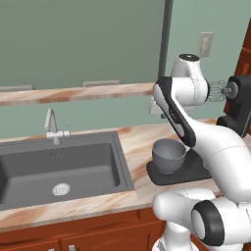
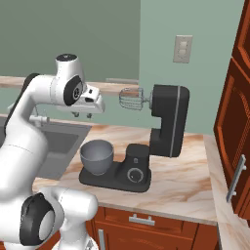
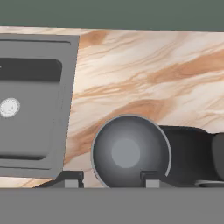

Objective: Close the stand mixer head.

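The stand mixer head [image 2: 169,118] is dark grey and tilted up and back on its hinge, with its silver whisk [image 2: 131,100] pointing left over the counter. Under it sit the mixer base [image 2: 117,176] with a round knob and the grey bowl [image 2: 96,156]. My gripper [image 2: 82,116] hangs open and empty to the left of the whisk, above the bowl and apart from both. Looking down in the hand view, my gripper [image 3: 110,179] has its tips spread over the bowl [image 3: 130,151]. From the left base view the head [image 1: 240,105] and whisk [image 1: 216,90] show behind my arm.
A dark sink [image 1: 59,166] with a faucet [image 1: 50,127] lies left of the mixer. Red-brown cabinets [image 2: 234,122] rise on the right. A wall outlet [image 2: 182,49] sits above the mixer, and a ledge [image 1: 73,93] runs along the back wall.
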{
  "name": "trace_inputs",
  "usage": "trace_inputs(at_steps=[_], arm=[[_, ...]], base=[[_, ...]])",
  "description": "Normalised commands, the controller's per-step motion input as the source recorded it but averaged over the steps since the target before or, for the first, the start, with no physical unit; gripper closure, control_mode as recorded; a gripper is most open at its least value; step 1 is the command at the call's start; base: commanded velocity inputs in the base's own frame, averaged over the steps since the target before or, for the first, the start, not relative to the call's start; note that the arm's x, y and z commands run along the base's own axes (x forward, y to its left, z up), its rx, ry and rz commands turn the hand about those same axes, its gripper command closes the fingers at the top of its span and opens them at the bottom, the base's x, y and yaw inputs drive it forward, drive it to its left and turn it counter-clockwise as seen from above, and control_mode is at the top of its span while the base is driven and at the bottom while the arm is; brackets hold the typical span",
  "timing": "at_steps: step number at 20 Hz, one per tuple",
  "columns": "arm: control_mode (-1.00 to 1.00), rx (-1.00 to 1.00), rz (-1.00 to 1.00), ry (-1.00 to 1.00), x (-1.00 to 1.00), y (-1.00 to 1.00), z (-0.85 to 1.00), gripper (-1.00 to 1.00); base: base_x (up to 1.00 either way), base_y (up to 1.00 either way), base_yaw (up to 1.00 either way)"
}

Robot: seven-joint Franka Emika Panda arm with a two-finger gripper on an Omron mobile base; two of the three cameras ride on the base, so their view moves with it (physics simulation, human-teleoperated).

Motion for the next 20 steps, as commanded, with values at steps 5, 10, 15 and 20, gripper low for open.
trace_inputs(at_steps=[5, 10, 15, 20], arm=[[-1.0, 0.0, 0.0, -0.01, -0.19, -0.25, -0.07, -1.0], [-1.0, 0.0, -0.01, -0.16, -0.7, -0.92, 0.02, -1.0], [-1.0, 0.06, -0.05, -0.21, -0.66, -1.0, 0.19, -1.0], [-1.0, 0.17, -0.08, -0.15, -0.34, -1.0, 0.19, -1.0]], base=[[0.0, 0.0, 0.0], [0.0, 0.0, 0.0], [0.0, 0.0, 0.0], [0.0, 0.0, 0.0]])
